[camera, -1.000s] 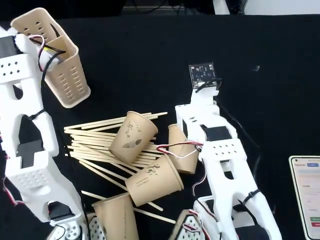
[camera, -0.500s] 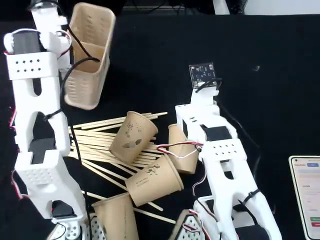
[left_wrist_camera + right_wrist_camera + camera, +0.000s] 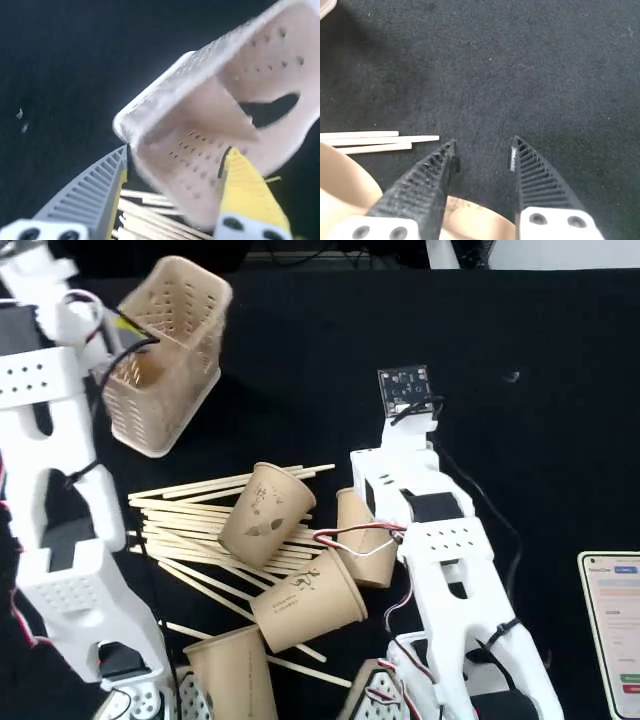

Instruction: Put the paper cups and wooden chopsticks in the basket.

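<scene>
You are looking down over the bench [image 3: 300,330] from high; each wrist camera is facing it closely, the left one sharing the eleven-o'clock basket [image 3: 165,350].

Black cloth-covered table [image 3: 520,440], flat and matte. Loose heap of pale wooden chopsticks [image 3: 190,540] left of centre: most lie roughly parallel, a few are crossed and fan out toward the near edge. Four brown paper cups, all tipped on their sides:
- far cup [image 3: 266,513] rests across the chopstick heap
- middle cup [image 3: 308,603] is just nearer than that one, lying on stick ends
- right cup [image 3: 358,530] is beside both, partly hidden by a white arm
- near cup [image 3: 233,675] is at the near edge, cut off by the frame, next to crossed sticks

White-framed phone with a lit screen [image 3: 612,625] lies at the right edge, well apart from the heap.
</scene>
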